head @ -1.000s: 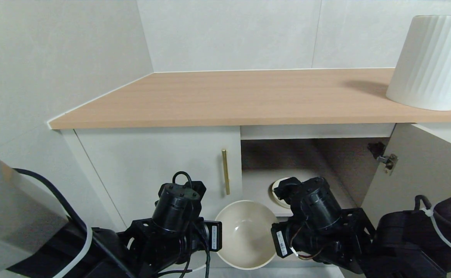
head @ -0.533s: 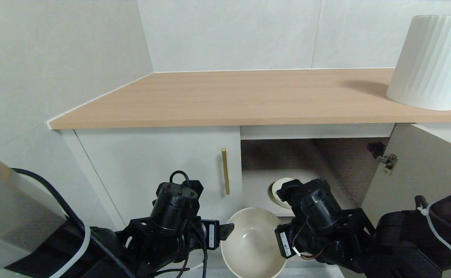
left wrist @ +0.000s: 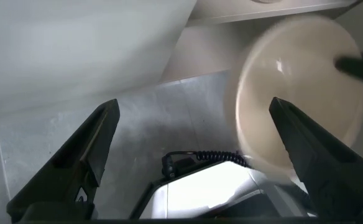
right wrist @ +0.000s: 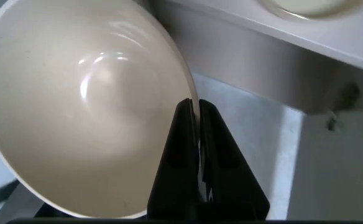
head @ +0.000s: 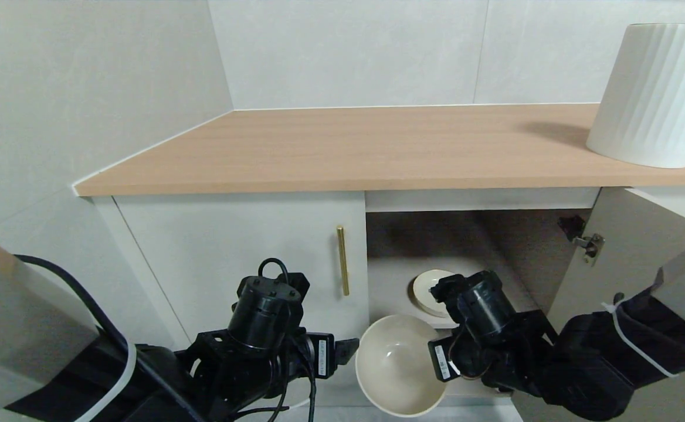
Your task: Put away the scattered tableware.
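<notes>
A cream bowl (head: 398,366) hangs tilted in front of the open cabinet, below its shelf edge. My right gripper (head: 438,364) is shut on the bowl's right rim; in the right wrist view the two fingers (right wrist: 183,134) pinch the rim of the bowl (right wrist: 88,106). To the left of the bowl, my left gripper (head: 347,350) stands open and apart from it. Its spread fingers (left wrist: 97,146) hold nothing, with the bowl (left wrist: 299,106) beyond them. A small cream plate (head: 429,290) lies on the cabinet shelf, partly behind the right arm.
The cabinet's right door (head: 641,258) stands open; the left door with a brass handle (head: 342,261) is closed. Above runs a wooden countertop (head: 377,146) with a white ribbed vessel (head: 653,94) at its right end. Tiled walls close the left and back.
The bowl has moved right and away from the left gripper, carried by the right gripper toward the cabinet opening. The left gripper has stayed nearly in place, open.
</notes>
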